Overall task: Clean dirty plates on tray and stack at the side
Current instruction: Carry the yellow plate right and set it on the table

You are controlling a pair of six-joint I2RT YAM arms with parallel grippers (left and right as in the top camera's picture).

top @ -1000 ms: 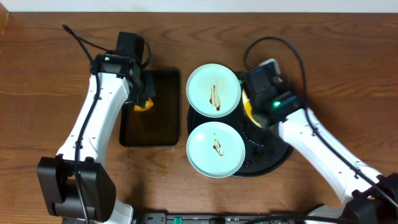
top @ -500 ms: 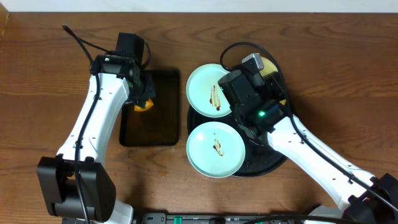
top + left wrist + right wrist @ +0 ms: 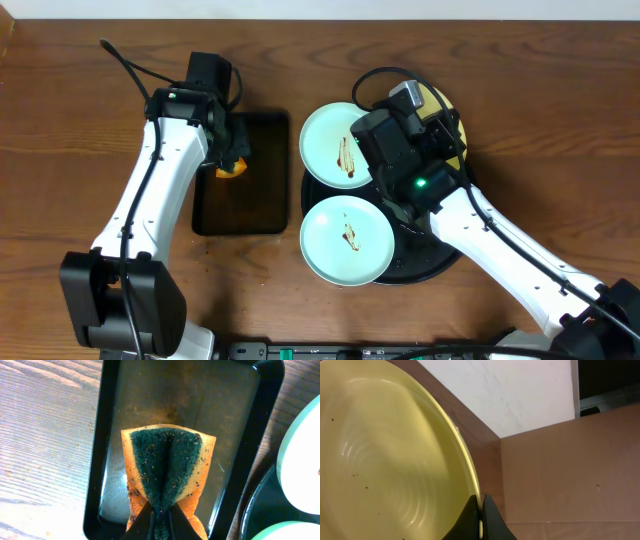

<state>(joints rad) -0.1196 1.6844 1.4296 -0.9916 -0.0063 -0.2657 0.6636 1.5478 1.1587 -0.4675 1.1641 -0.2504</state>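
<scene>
Plates counted: three. Nearest, one pale blue-white small round plate [image 3: 346,240], flat on the front of the large round glossy black tray [image 3: 440,255], thin brown streak at centre. Behind it, second pale blue-white plate [image 3: 328,145], same streak, on the tray's far-left part, right edge hidden under the arm. Farthest, one pale yellow plate [image 3: 385,460], few dark specks, rim pinched between the closed fingers of right gripper [image 3: 481,509], over the tray's far right. Left of that tray: one small dark rectangular tray [image 3: 97,460]. Above it, left gripper [image 3: 161,517] clamped on one folded orange-and-green sponge [image 3: 167,467].
</scene>
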